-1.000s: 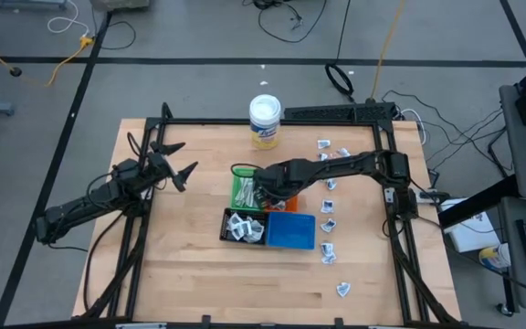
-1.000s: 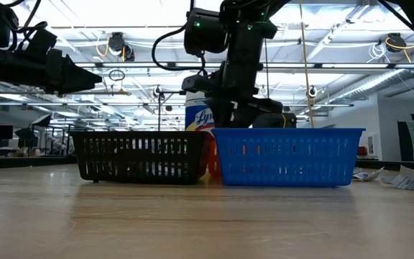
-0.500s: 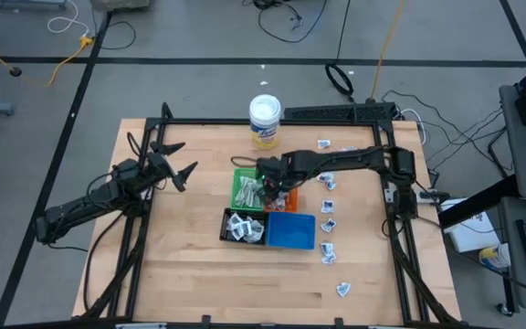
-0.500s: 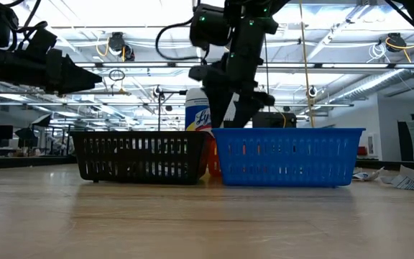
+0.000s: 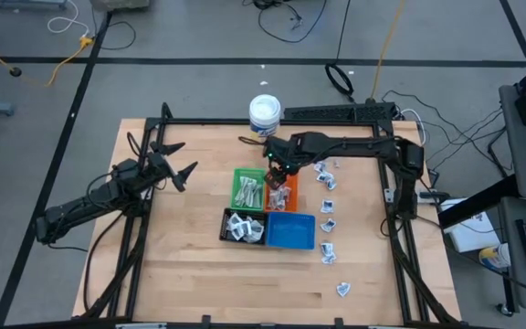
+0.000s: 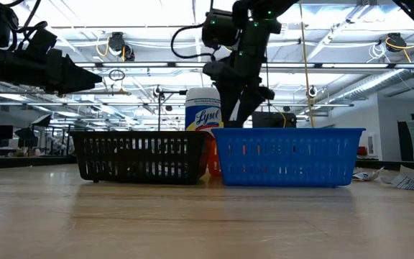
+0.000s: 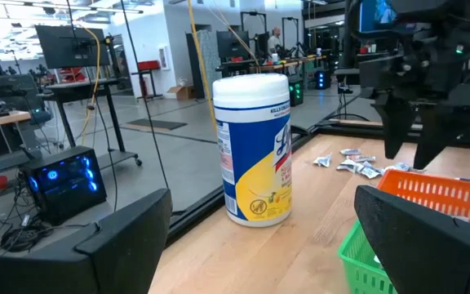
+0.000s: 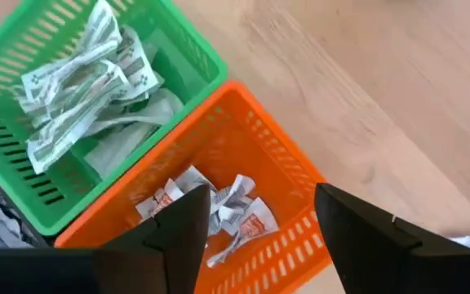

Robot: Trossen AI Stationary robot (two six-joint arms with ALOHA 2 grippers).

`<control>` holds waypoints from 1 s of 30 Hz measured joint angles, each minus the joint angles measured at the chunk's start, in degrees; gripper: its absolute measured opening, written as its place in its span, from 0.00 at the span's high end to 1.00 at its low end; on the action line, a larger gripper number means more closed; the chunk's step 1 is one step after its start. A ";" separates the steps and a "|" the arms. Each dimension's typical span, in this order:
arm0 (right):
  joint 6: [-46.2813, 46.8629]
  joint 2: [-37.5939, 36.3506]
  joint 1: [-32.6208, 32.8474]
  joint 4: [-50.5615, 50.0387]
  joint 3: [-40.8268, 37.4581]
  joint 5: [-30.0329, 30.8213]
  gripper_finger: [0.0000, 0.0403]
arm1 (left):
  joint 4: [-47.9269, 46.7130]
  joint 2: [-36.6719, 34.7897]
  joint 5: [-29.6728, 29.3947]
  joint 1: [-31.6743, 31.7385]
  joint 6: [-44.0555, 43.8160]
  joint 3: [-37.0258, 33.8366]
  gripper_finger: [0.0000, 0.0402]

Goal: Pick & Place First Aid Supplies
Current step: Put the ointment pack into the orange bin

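Right end effector (image 5: 278, 170), fingers wide and empty, above the orange slotted plastic tray (image 5: 282, 192) holding crumpled white printed packets (image 8: 219, 208); next pick best taken from loose white packets (image 5: 329, 203) at three o'clock on the counter (image 5: 190, 265), descending squarely over one.

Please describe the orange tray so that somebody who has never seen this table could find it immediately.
Start at the white-lidded tub at the far edge of the wooden table, then come toward the cluster of four trays in the middle. The orange tray sits in the back row, beside the green tray, under the open right gripper. It is the only orange one, holding crumpled packets with reddish print.
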 joint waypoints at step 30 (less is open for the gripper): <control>5.46 -23.48 -24.96 3.95 -33.95 3.43 0.47 | -0.03 0.00 0.01 0.00 -0.01 0.00 0.02</control>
